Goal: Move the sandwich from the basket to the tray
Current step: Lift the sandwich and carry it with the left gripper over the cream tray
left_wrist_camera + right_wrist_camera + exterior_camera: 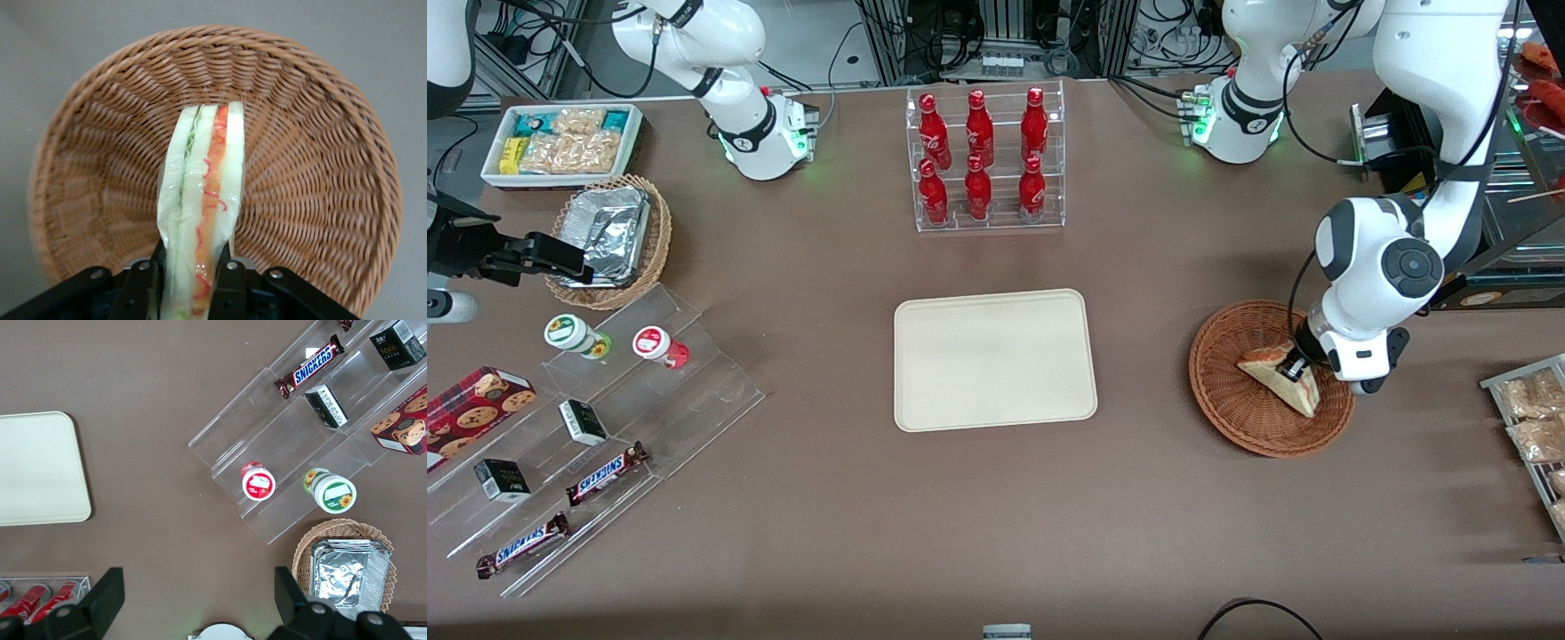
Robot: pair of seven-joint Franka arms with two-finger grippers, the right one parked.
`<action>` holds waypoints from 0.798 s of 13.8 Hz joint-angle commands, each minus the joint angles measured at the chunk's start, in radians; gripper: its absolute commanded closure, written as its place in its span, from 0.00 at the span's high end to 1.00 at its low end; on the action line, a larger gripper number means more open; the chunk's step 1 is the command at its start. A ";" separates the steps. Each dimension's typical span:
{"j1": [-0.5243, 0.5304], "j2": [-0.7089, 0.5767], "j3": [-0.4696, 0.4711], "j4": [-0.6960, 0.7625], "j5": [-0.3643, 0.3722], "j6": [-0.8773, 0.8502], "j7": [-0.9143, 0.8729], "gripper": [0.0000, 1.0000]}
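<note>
**Hand grips the sandwich in the basket**

In the round reddish-brown basket (1240, 409), toward the working arm's end of the brown surface (827, 498), the sandwich (1303, 391) stands on its edge, with the red and green filling layers showing. The hand (1291, 364) is just above the basket and its two dark fingers (230, 283) are closed on the wedge, one on each bread face. The sandwich is tilted, and I cannot tell if it touches the wicker. The cream tray (993, 359) lies flat in the middle of the surface, well apart from the basket. A clear rack of red bottles (985, 160) stands farther from the front camera than the tray.
</note>
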 commanded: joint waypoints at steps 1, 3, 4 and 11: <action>0.008 -0.121 -0.068 0.079 0.061 -0.240 0.053 0.00; 0.008 -0.140 -0.134 0.193 0.060 -0.424 0.095 0.00; 0.008 -0.131 -0.184 0.268 0.057 -0.522 0.095 0.00; 0.010 -0.025 -0.540 0.509 0.040 -0.695 0.090 0.00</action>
